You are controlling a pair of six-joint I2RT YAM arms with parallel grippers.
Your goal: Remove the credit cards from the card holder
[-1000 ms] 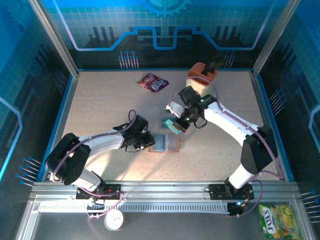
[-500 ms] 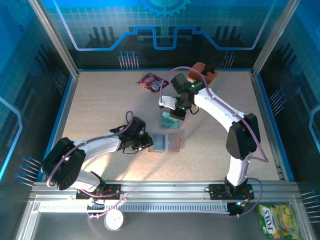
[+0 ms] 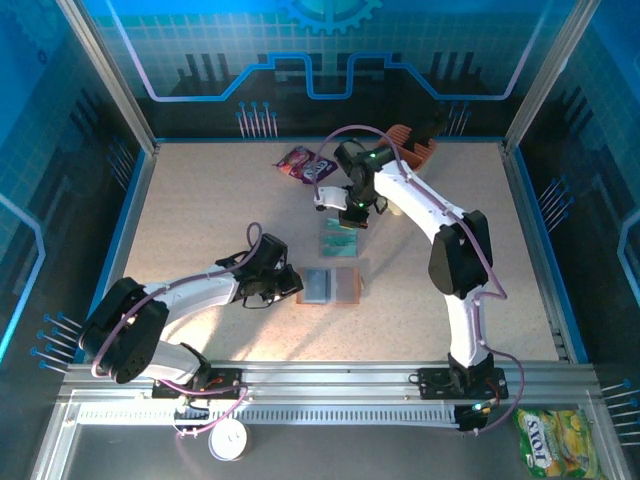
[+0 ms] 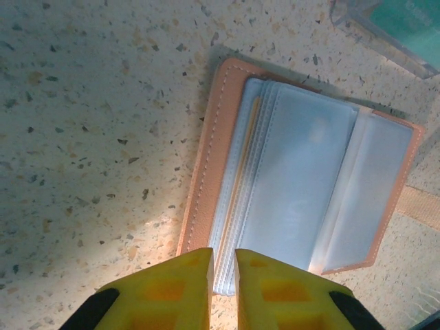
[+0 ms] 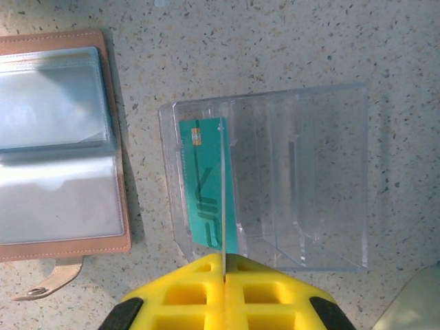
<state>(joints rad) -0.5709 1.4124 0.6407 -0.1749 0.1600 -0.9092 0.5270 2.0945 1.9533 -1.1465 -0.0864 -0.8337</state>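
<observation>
At the table's middle, seen from above, we find the left gripper (image 3: 286, 284), jaws nearly together; they pinch nothing. At its 3 o'clock lies the flat tan leather card holder (image 3: 330, 287), open, long axis 9 to 3, nearer this arm. At the holder's 12 o'clock, the right gripper (image 3: 347, 215) clamps a thin card above the clear plastic slotted tray (image 5: 330, 96), where another, teal rectangular credit card lies.

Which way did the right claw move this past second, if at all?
Yes: right claw went away from the card holder, toward the purple snack packet at the far edge.
</observation>
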